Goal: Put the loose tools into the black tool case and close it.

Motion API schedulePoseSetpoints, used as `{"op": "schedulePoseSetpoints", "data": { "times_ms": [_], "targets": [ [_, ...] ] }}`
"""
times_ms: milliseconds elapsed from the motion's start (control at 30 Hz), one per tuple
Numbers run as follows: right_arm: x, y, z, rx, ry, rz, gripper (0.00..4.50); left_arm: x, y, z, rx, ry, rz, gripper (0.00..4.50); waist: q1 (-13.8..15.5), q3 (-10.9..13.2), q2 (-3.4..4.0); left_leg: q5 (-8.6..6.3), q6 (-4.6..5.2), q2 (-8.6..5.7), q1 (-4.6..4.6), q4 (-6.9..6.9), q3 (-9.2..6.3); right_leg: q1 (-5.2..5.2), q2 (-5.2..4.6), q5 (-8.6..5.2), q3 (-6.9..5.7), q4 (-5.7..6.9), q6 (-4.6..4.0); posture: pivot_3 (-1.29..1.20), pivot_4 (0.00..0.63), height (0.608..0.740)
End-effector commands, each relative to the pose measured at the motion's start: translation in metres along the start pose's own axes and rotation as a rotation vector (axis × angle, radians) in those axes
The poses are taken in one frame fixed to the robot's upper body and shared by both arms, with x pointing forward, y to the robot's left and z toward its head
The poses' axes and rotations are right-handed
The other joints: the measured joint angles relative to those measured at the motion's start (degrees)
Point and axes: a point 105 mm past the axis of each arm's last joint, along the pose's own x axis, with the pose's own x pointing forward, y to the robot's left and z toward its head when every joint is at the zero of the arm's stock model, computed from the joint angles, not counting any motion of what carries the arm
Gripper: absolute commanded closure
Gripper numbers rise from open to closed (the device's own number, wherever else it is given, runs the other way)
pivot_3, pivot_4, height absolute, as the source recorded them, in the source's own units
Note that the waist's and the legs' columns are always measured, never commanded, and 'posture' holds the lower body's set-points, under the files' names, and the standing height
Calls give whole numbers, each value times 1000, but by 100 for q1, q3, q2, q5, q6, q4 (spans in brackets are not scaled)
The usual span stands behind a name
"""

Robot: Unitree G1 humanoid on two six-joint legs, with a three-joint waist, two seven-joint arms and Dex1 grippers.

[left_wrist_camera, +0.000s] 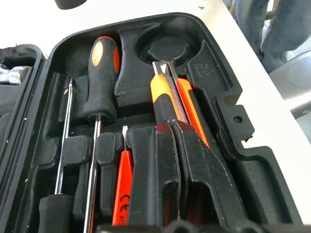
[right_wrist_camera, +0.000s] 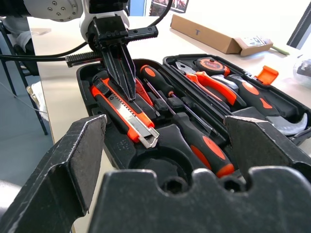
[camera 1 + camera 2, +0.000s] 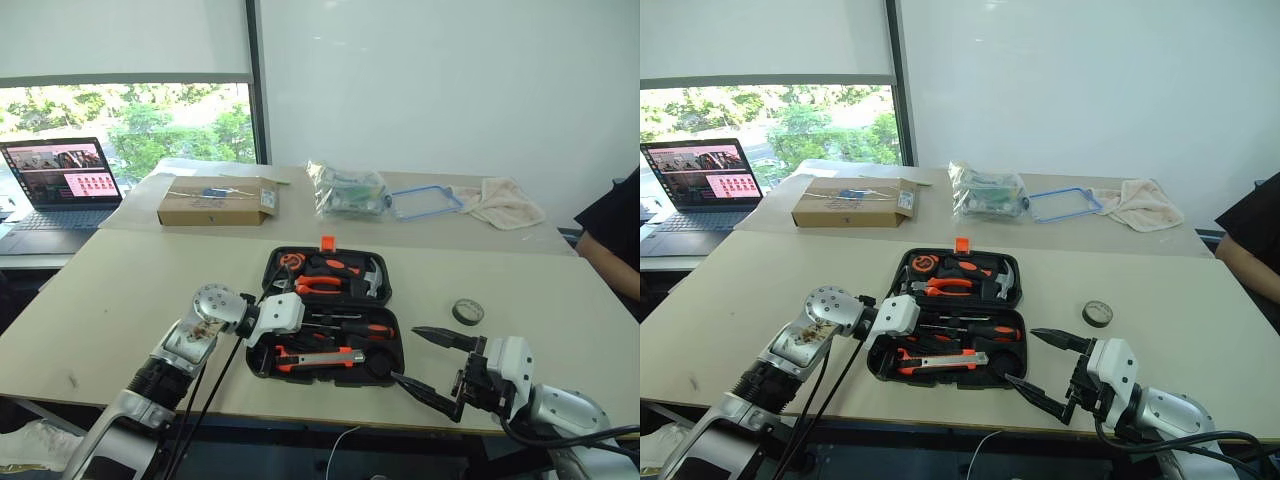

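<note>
The left gripper (image 2: 127,92), fingers pressed together, points down into the open case (image 3: 385,352) beside the knife (image 2: 124,114). The right gripper (image 3: 430,364) hangs wide open at the case's near corner.

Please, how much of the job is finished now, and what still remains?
Done: the knife and screwdrivers lie inside the open case; only the tape roll is still loose on the table. In hand: the shut left gripper points down beside the knife, holding nothing. The right gripper hangs open near the case's corner. Left: putting the tape roll into its round slot, then closing the lid.
</note>
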Motion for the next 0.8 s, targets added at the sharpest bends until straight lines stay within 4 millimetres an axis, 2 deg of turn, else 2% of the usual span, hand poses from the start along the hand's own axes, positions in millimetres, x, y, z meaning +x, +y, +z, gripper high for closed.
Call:
{"op": "schedulePoseSetpoints", "data": {
  "times_ms": [33, 200, 433, 533, 700, 800],
  "targets": [
    [2, 0, 16, -55, -50, -2, 0, -5, -17, -45, -122, 198, -34, 4399, -20, -3, 4, 0, 0, 2, 5, 0, 0, 2, 2, 0, 1, 2, -1, 0, 150, 740],
    [3, 0, 16, -54, -54, -4, 0, -17, -24, -64, -136, 280, -56, 4399, -77, -21, 11, 1, -4, 13, 89, -32, 1, 65, 12, -48, 9, 1, -4, 0, 150, 740],
    [5, 1, 15, -52, -57, -6, 0, -27, -24, -66, -141, 284, -35, 4399, -144, -70, 21, 8, -14, 8, 132, -83, 8, 74, 49, -56, 84, 29, -17, 0, 150, 740],
    [4, 0, 15, -53, -56, -11, 0, -40, -28, -70, -145, 310, -42, 4399, -155, -70, 20, 8, -14, 8, 162, -87, 19, 72, 63, -59, 119, 43, -21, 0, 150, 740],
    [4, 0, 14, -55, -54, -14, 0, -51, -34, -74, -162, 324, -65, 4399, -167, -69, 17, 7, -14, 12, 165, -100, 11, 54, 99, -63, 158, 56, -28, 0, 150, 740],
    [4, -1, 14, -55, -58, -17, 0, -50, -33, -73, -157, 296, -46, 4399, -163, -70, 19, 7, -15, 11, 173, -102, 14, 38, 100, -66, 159, 74, -32, 0, 150, 740]
  ]
}}
